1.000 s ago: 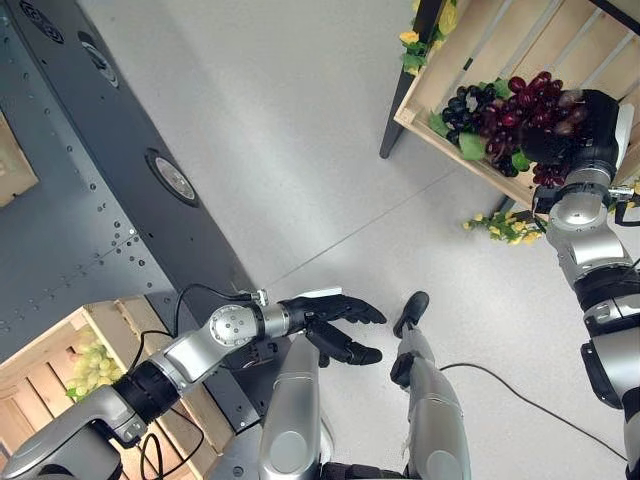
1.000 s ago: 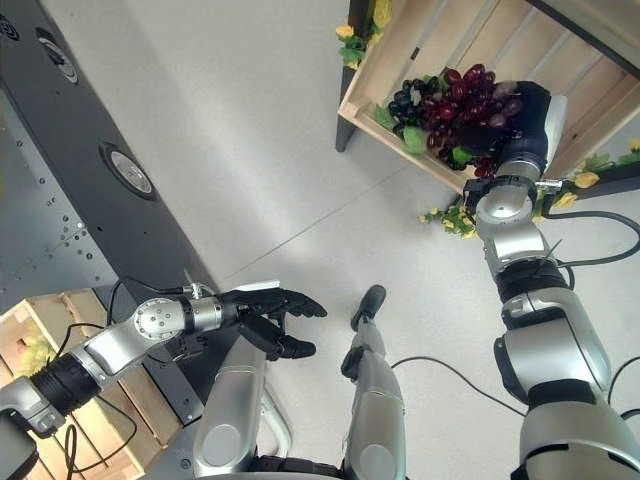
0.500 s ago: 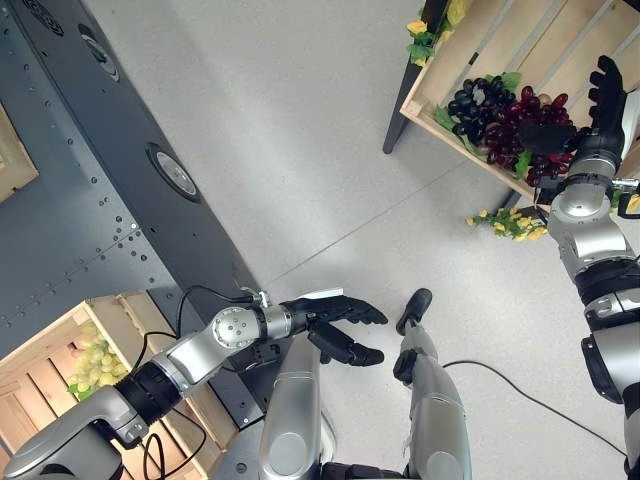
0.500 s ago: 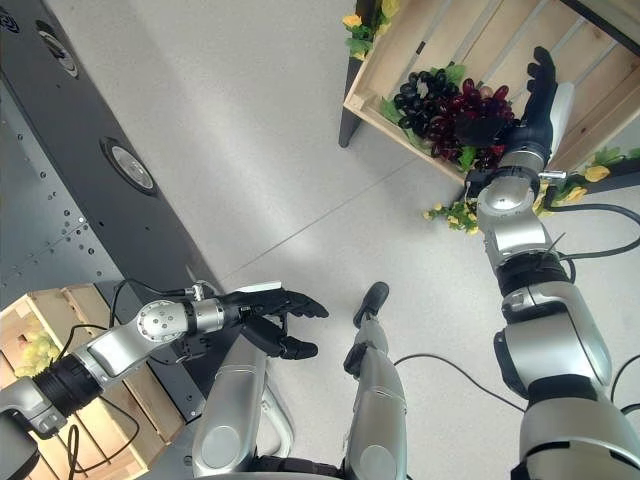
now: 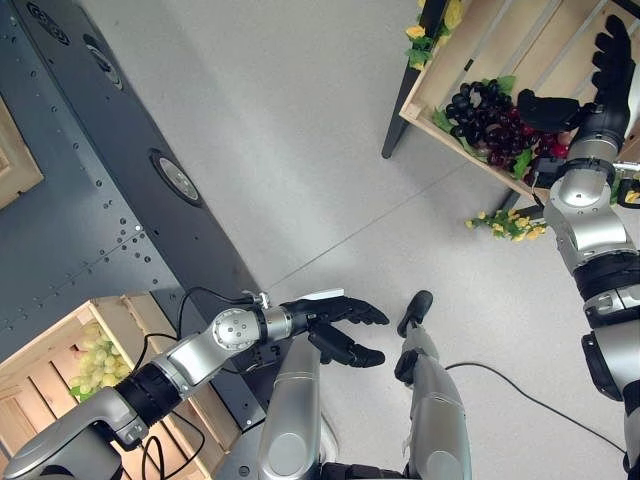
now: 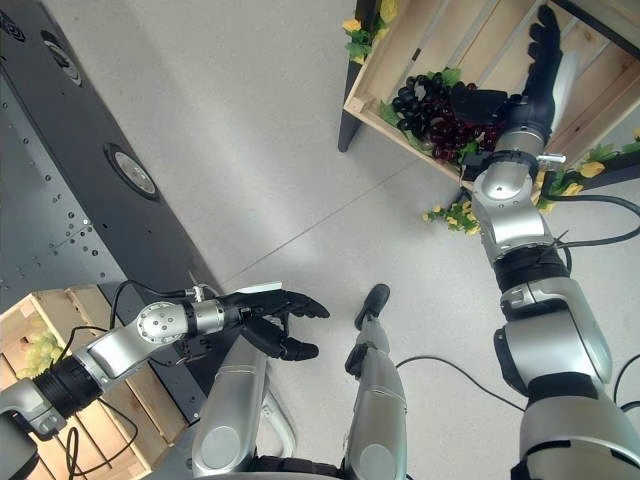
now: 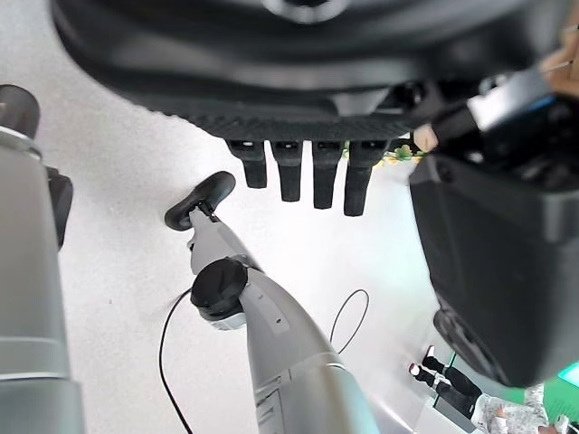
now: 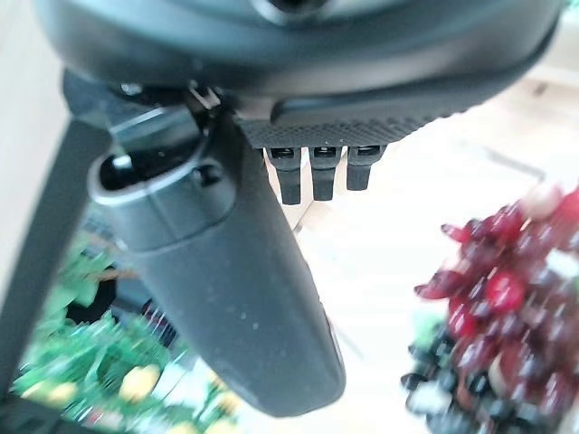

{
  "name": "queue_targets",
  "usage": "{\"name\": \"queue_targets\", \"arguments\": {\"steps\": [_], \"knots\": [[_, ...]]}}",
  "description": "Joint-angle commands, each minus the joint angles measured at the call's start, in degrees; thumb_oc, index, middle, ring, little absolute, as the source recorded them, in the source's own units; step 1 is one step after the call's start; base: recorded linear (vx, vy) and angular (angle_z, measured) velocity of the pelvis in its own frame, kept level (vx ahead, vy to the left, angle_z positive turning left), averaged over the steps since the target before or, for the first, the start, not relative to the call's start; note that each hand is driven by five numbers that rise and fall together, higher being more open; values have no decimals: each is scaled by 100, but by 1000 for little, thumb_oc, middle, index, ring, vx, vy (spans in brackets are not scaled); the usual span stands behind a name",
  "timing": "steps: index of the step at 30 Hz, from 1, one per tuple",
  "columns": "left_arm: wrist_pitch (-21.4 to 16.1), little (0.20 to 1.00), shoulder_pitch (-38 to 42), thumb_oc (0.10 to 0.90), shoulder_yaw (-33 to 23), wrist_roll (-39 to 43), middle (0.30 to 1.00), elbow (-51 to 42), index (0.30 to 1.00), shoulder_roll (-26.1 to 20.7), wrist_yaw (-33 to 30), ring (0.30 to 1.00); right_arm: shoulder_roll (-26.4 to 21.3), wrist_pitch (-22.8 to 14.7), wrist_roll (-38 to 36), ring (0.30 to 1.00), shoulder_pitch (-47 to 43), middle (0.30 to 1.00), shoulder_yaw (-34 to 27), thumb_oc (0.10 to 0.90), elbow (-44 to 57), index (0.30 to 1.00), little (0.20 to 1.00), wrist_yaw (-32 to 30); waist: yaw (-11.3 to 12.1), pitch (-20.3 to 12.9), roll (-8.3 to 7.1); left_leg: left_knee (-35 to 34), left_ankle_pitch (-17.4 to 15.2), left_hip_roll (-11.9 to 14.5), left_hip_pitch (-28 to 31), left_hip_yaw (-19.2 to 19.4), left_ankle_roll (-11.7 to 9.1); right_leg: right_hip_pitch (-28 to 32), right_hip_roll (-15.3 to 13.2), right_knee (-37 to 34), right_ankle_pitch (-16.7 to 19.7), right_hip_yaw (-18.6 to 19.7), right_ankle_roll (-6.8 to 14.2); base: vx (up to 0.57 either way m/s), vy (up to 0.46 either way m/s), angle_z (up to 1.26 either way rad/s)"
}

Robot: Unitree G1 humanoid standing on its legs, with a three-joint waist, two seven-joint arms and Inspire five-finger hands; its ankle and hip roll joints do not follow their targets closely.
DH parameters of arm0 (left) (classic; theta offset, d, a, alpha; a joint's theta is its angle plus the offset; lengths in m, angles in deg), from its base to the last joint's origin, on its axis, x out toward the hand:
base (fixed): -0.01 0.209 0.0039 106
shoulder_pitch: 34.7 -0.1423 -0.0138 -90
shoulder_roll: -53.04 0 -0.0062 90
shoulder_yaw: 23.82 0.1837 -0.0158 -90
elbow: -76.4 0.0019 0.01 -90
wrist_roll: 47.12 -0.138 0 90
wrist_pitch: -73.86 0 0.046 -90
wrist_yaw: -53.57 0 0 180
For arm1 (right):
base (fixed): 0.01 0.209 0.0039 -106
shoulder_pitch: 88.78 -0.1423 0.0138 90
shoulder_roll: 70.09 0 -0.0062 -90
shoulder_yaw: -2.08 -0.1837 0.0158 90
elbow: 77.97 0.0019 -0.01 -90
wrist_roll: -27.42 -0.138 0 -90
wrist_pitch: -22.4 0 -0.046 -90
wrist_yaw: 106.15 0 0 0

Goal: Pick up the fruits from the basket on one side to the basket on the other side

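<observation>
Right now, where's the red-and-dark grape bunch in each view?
Left eye: grape bunch upper right, in the wooden crate, beside the open right hand.
Right eye: upper right, same crate.
Right wrist: at the edge, past the thumb.
Left wrist: other things show here.
Shared landmark: the crate's front rim.

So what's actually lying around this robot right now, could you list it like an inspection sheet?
Surface: pale grey floor.
Job's things: red and dark grapes in the wooden crate on the right; green grapes in the wooden crate on the left.
Clutter: yellow flower sprig on the floor under the right crate.
Hands: right hand open above the grapes, holding nothing; left hand open, high over the floor.
Cables: black ones on the floor and around the left arm.
Surroundings: dark riveted metal panel.
</observation>
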Motion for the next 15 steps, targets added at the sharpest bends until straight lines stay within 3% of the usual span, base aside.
{"name": "queue_targets", "arguments": {"steps": [1, 3, 5, 6, 11, 15], "knots": [[-626, 900, -262, 800, -105, 503, 900, -589, 900, 502, 140, 900, -196, -467, -1160, 900, -67, 900, -712, 800, 1093, 900, 900, 1231, 2, -71, 340, -2215, 623, -485, 1263, -18, -41, 624, -261, 1456, -1598, 27, 632, -52, 88, 3], [-652, 900, -283, 800, -194, 588, 900, -560, 900, 562, 188, 900, -75, -342, -1511, 900, 152, 900, -825, 800, 1290, 900, 900, 1769, -11, -71, 331, -2278, 730, -500, 1333, 38, -7, 714, -271, 1352, -1490, -40, 570, -37, 99, 0], [-635, 900, -383, 800, -456, 775, 900, -502, 900, 741, 359, 900, 167, 40, -1968, 900, 660, 900, -915, 800, 1787, 900, 900, 2845, -34, -71, 295, -2353, 714, -563, 1660, 16, 4, 1047, -321, 1197, -1422, -7, 587, 60, 157, 0], [-635, 900, -394, 800, -453, 776, 900, -505, 900, 738, 363, 900, 169, 45, -1970, 900, 680, 900, -923, 800, 1795, 900, 900, 2852, -36, -71, 296, -2364, 715, -565, 1680, 11, 4, 1071, -320, 1183, -1419, -15, 590, 68, 149, 9], [-802, 900, -660, 800, -778, 1132, 900, -353, 900, 957, 547, 900, 507, 454, -2506, 900, 1610, 900, -979, 800, 2463, 900, 900, 4138, -39, -377, 163, -2400, 587, -712, 2047, -102, 64, 1508, -432, 918, -1224, 25, 648, 92, 157, 10], [-873, 900, -977, 800, -1106, 1343, 900, -266, 900, 1242, 579, 900, 956, 587, -2764, 900, 2247, 900, -1043, 800, 2991, 900, 900, 4397, -33, -615, 79, -2387, 455, -867, 2329, -253, 145, 1782, -600, 885, -945, 132, 719, 140, 233, 17]]}}
